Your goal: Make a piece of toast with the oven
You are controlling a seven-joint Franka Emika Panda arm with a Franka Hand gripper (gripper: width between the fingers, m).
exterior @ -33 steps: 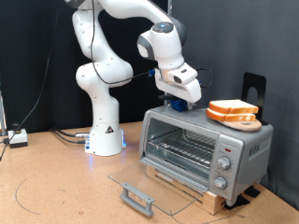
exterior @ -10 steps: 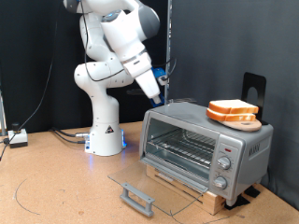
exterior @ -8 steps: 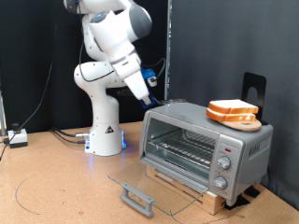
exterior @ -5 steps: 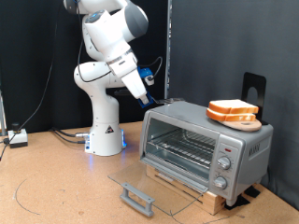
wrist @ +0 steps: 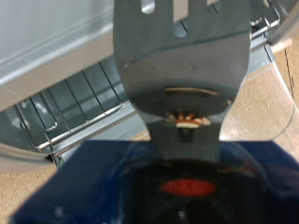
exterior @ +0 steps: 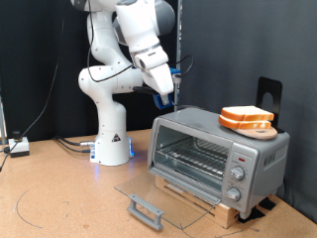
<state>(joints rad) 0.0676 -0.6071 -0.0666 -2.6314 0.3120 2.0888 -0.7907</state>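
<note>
A silver-grey oven point(exterior: 218, 149) with a clear glass door point(exterior: 163, 193) carries pale tan bread slices point(exterior: 247, 119) edged in orange-brown crust. The white robot arm point(exterior: 124, 59) shows blue at its gripper point(exterior: 163, 99), against a black backdrop point(exterior: 228, 40) and brown tabletop point(exterior: 59, 198).

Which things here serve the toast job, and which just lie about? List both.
Job: oven, door open; two bread slices on its top; gripper in the air beside it; spatula blade.
Lying about: black stand behind oven; small box.

Even indoor light, dark backdrop, blurry wrist view
</note>
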